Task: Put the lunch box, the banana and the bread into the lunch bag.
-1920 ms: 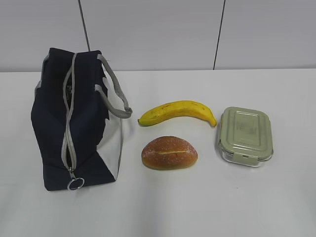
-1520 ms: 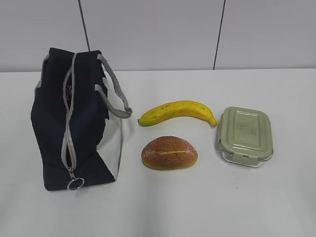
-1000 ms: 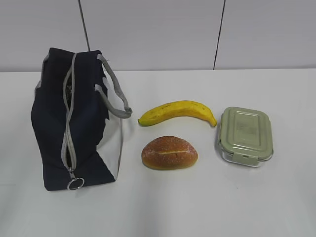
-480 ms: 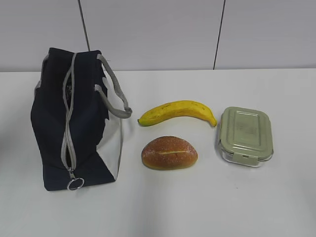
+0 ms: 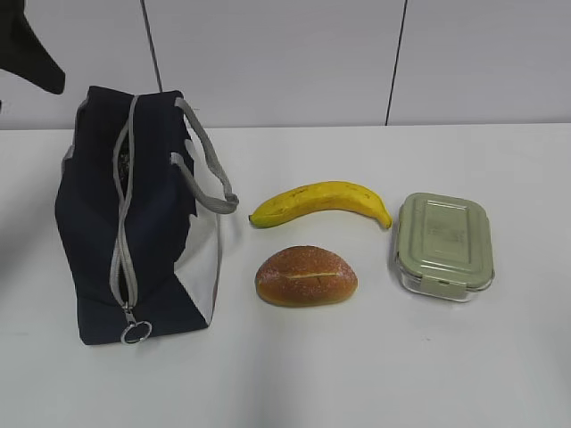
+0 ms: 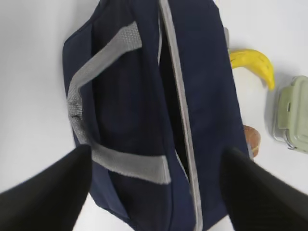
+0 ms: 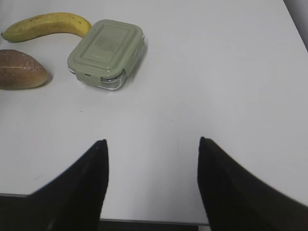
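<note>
Your left gripper (image 6: 154,192) hovers over the lunch bag (image 5: 134,223), jaws spread wide and holding nothing. The bag stands at the left of the white table (image 5: 357,374), its zipper (image 5: 120,241) only narrowly parted along the top, with grey strap handles (image 6: 96,110) draped across one side. That slim mouth looks like your main risk: a finger could snag a strap or push the soft fabric over and tip the bag rather than widen it.

To its right and apart from it lie the banana (image 5: 321,201) and, just in front, the bread (image 5: 306,275); the lunch box (image 5: 444,245) sits further right, lid on. The bun may squash under a hard pinch, and the banana could roll.

Your right gripper (image 7: 151,183) waits open and empty, well short of the box. Behind the table runs a plain pale panelled wall (image 5: 285,62).
</note>
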Motion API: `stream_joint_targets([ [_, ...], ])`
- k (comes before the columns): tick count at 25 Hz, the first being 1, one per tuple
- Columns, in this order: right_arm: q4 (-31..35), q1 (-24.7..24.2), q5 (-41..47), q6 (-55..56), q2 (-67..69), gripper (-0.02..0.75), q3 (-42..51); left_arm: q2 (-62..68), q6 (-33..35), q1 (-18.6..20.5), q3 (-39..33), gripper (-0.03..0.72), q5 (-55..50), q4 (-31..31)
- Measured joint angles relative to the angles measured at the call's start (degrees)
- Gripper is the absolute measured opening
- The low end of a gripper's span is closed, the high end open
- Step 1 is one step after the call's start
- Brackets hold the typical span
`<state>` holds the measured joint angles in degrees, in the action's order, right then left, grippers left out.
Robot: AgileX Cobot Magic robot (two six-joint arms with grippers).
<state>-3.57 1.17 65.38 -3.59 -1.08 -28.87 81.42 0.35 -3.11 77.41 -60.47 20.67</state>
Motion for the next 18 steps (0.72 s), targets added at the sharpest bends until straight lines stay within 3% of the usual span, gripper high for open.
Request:
stream_joint_targets([
  [7,0.0,0.0,0.0,0.0,0.0,0.438,0.0,10.8,0.1,0.0,5.5,0.502,-2.1,1.7],
  [14,0.0,0.0,0.0,0.0,0.0,0.438,0.0,15.0,0.7,0.0,6.0,0.410,-2.4,2.1],
  [18,0.0,0.0,0.0,0.0,0.0,0.438,0.0,16.6,0.9,0.0,6.0,0.397,-2.3,2.2],
])
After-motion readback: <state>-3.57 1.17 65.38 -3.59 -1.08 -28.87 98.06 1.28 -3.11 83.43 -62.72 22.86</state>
